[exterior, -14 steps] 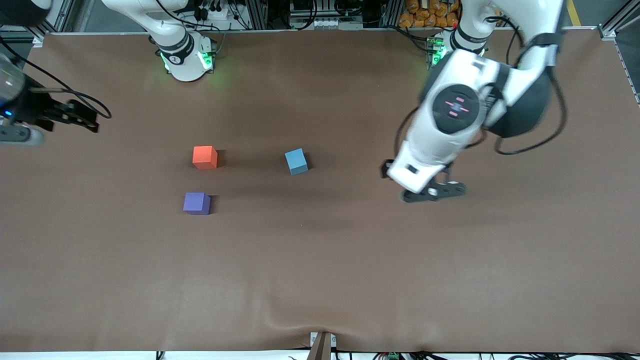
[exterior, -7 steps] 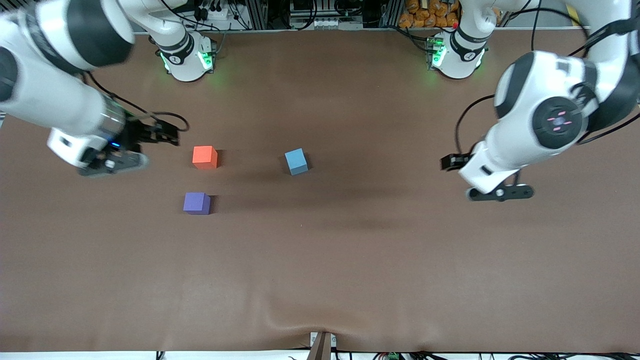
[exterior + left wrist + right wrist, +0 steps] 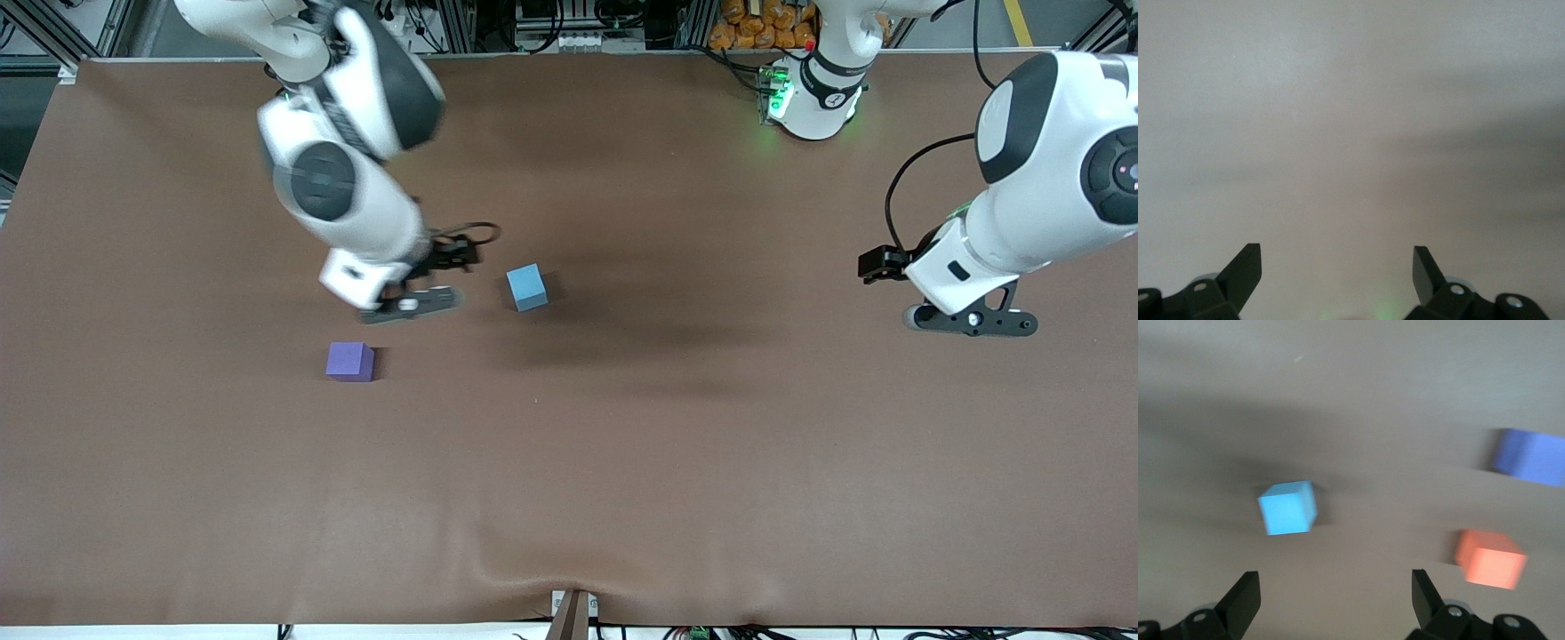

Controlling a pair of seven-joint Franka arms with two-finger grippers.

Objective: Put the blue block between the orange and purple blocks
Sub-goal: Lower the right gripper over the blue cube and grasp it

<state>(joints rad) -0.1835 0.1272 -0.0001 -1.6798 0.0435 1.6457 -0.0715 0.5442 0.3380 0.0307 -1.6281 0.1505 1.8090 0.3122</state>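
While our right claw hangs spread just beside the blue block, toward the right arm's end, our left claw waits spread, well apart.

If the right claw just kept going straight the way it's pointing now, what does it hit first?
Most likely bare brown tablecloth. The right claw, open, points down at the cloth; the small light sky-blue matte cube sits just off the line between its fingers, so depending on depth it might clip it.
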